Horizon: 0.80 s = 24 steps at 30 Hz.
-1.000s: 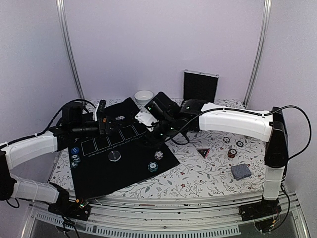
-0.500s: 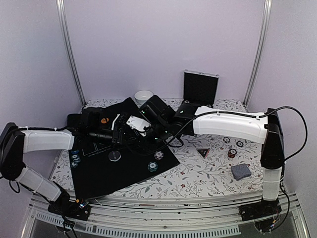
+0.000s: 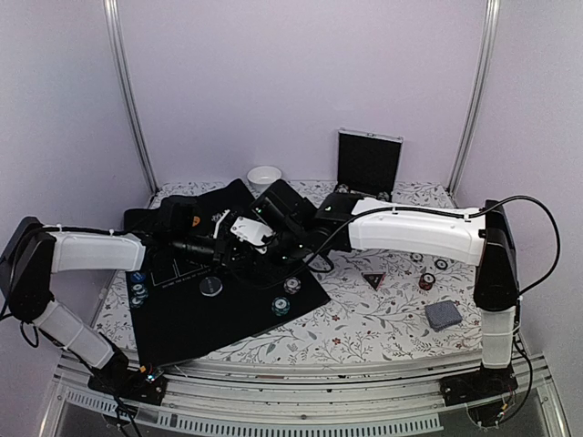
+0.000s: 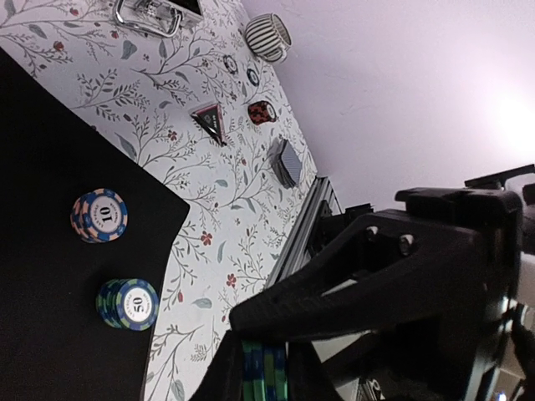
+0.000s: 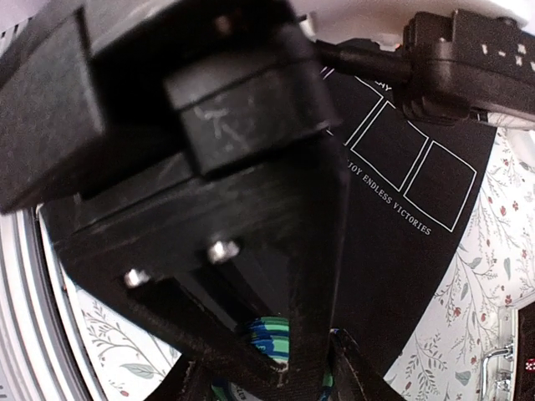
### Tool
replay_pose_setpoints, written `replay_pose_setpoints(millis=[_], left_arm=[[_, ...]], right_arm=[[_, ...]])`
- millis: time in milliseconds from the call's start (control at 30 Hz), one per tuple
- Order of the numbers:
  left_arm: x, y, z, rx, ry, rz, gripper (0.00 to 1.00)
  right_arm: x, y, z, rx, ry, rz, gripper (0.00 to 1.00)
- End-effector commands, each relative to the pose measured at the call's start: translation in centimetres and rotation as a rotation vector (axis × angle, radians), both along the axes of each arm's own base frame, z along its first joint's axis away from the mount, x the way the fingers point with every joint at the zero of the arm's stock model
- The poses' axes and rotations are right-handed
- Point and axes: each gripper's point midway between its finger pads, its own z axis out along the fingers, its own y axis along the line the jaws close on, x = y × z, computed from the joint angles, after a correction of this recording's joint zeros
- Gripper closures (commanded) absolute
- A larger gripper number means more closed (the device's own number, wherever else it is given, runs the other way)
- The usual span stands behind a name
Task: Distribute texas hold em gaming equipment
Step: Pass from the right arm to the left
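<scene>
Over the black mat my two grippers meet on one stack of green-and-blue poker chips. The left gripper is shut on the stack, which sits edge-on between its fingers. The right gripper comes from the other side, and the same stack shows between its jaws too. On the mat lie a blue-and-pink chip stack, a blue-green one and a round grey button. The triangular marker and the card deck lie on the floral cloth at the right.
More chip stacks sit at the mat's left edge and on the cloth at the right. A white bowl and the upright black case stand at the back. The table's metal rail runs along the front.
The left arm has swung in from the left to meet the right gripper, and its jaws have shut on the chip stack. The right gripper has shifted slightly left.
</scene>
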Motion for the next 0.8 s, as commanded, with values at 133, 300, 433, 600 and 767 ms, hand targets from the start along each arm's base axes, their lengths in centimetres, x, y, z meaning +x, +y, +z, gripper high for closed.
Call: replay_pose_setpoints(millis=[133,300,433,600,767], left_arm=[[-0.2,-0.3,0.4,0.013,-0.012,-0.019,1.00],[2.2,2.0,-0.4,0.063,0.000,0.102,1.00],[7.5,7.7,-0.8,0.097,-0.003,0.336,1.00],[14.9,18.1,-1.4,0.158,-0.018,0.694,1.00],[20.4,24.4,-4.9,0.180,0.078,0.861,1.00]], right_arm=[[1.4,0.2,1.2,0.012,-0.075,-0.055,0.97],[2.7,-1.1,2.2,0.000,-0.134,-0.142,0.30],[3.8,-2.7,3.8,0.018,-0.175,-0.224,0.01],[4.8,-5.3,5.0,0.062,-0.163,-0.298,0.01],[4.9,-7.1,5.2,0.065,-0.162,-0.334,0.01]])
